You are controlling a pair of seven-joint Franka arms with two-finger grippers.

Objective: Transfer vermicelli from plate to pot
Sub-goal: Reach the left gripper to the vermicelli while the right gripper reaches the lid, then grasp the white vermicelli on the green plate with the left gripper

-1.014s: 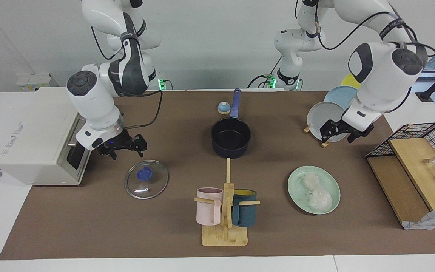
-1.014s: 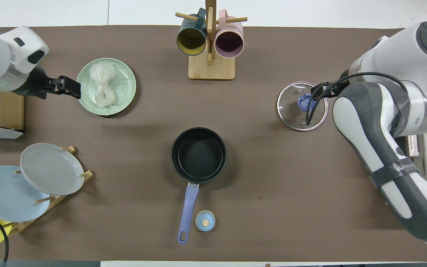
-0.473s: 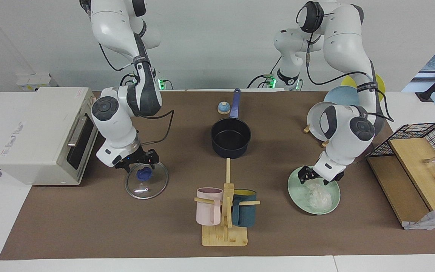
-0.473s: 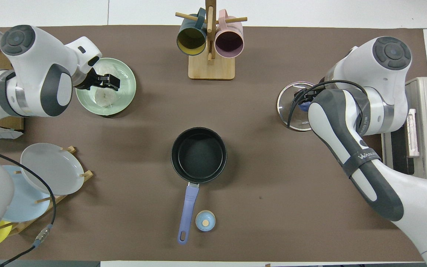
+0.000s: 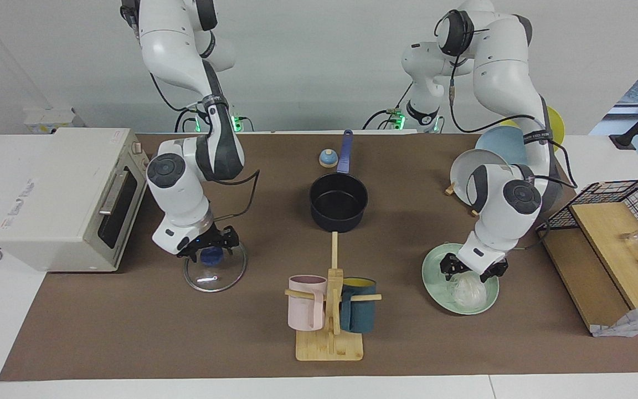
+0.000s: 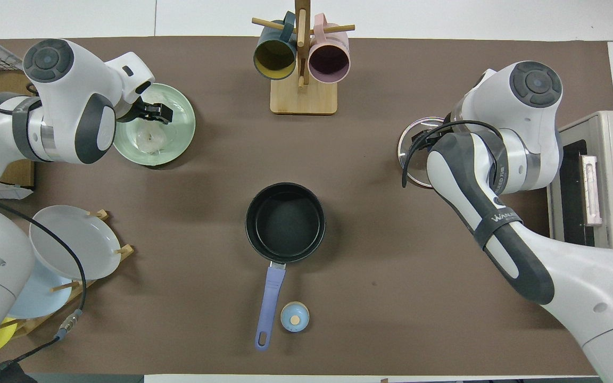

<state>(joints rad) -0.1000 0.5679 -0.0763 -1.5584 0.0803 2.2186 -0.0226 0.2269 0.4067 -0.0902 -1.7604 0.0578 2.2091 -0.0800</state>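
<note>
Your left gripper [image 5: 474, 271] sits down over the vermicelli [image 5: 467, 290] on the plate [image 5: 434, 280], at 4 o'clock from the pot [image 5: 339, 206]; whether its fingers pinch, I cannot tell. Loose threads may slip. Right gripper [image 5: 212, 244] hangs spread over the lid [image 5: 215, 271].

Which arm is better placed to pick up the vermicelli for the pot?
Left, probably. The left gripper is down over the vermicelli on the mint-green plate. The right gripper is over the glass lid, at the right arm's end, away from the plate.
</note>
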